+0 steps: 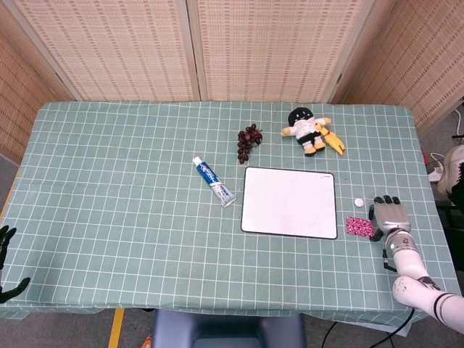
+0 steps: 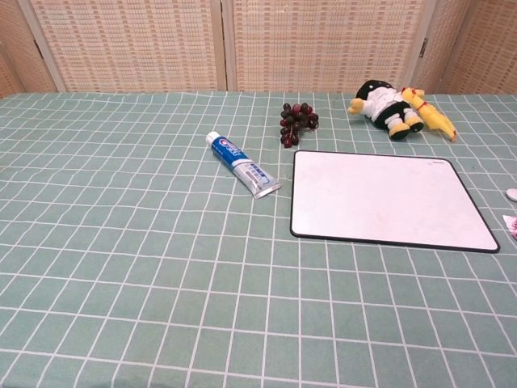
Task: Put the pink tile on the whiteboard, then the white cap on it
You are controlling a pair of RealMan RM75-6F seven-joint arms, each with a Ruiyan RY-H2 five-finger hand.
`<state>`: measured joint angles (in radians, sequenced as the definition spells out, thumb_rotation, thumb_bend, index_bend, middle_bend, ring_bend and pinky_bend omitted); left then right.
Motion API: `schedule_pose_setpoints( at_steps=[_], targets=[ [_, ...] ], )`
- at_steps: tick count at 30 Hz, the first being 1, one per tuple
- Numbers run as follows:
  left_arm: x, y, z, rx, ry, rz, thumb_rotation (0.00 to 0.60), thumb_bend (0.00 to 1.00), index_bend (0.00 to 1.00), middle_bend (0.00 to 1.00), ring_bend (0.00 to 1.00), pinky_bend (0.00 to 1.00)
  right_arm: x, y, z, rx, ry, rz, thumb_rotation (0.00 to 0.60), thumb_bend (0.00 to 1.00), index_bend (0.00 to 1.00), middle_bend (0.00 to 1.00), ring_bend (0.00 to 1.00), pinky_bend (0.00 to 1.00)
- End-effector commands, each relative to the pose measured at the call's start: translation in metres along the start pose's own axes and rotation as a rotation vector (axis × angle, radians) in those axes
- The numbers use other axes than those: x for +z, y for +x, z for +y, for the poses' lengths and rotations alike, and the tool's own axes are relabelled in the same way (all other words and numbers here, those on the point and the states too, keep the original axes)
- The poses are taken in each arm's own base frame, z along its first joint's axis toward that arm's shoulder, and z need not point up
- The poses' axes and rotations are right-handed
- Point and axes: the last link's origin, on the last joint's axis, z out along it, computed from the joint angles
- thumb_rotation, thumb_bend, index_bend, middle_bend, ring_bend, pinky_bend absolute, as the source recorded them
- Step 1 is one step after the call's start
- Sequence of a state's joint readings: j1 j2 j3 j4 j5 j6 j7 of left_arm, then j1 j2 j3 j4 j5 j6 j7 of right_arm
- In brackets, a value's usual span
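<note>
The pink patterned tile [image 1: 358, 227] lies flat on the cloth just right of the whiteboard [image 1: 290, 202]. The small white cap [image 1: 358, 202] sits a little behind the tile. My right hand [image 1: 389, 216] rests palm down on the table right beside the tile, its thumb side at the tile's right edge and nothing gripped in it. At the table's near left corner, my left hand [image 1: 6, 262] shows only as dark spread fingers that hold nothing. The chest view shows the whiteboard [image 2: 392, 200], the cap [image 2: 512, 194] and a sliver of the tile [image 2: 511, 221] at the right border, but neither hand.
A toothpaste tube [image 1: 214, 182] lies left of the whiteboard. Behind the board are a bunch of dark grapes [image 1: 249, 141] and a small doll with a yellow toy [image 1: 312, 131]. The table's right edge runs close past my right hand.
</note>
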<state>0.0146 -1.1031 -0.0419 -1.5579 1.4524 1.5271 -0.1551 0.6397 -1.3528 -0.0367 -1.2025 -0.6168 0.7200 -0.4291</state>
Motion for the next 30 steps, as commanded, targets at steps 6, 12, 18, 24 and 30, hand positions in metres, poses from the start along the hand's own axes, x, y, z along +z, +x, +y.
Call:
schedule_pose_setpoints(
  at_steps=[6, 12, 18, 24, 30],
  targets=[
    [0.0, 0.0, 0.0, -0.004, -0.002, -0.002, 0.6, 0.16, 0.0, 0.0, 0.0, 0.0, -0.002, 0.006, -0.001, 0.022, 0.009, 0.024, 0.6, 0.01, 0.47, 0.09, 0.0, 0.04],
    [0.0, 0.0, 0.0, -0.009, 0.0, -0.004, 0.6, 0.16, 0.0, 0.0, 0.0, 0.0, -0.004, 0.018, -0.006, 0.041, 0.033, 0.063, 0.6, 0.01, 0.48, 0.09, 0.0, 0.04],
    [0.0, 0.0, 0.0, -0.009, 0.001, -0.006, 0.6, 0.16, 0.0, 0.0, 0.0, 0.0, -0.005, 0.04, -0.023, 0.05, 0.079, 0.114, 0.6, 0.01, 0.48, 0.09, 0.0, 0.04],
    [-0.001, 0.0, 0.0, -0.007, -0.001, -0.007, 0.6, 0.16, 0.0, 0.0, 0.0, 0.0, -0.003, 0.066, -0.069, 0.041, 0.16, 0.153, 0.6, 0.01, 0.48, 0.09, 0.0, 0.04],
    [-0.001, 0.001, 0.0, -0.006, 0.001, -0.004, 0.6, 0.16, 0.0, 0.0, 0.0, 0.0, 0.009, 0.07, -0.111, 0.049, 0.179, 0.118, 0.6, 0.01, 0.48, 0.09, 0.0, 0.04]
  ],
)
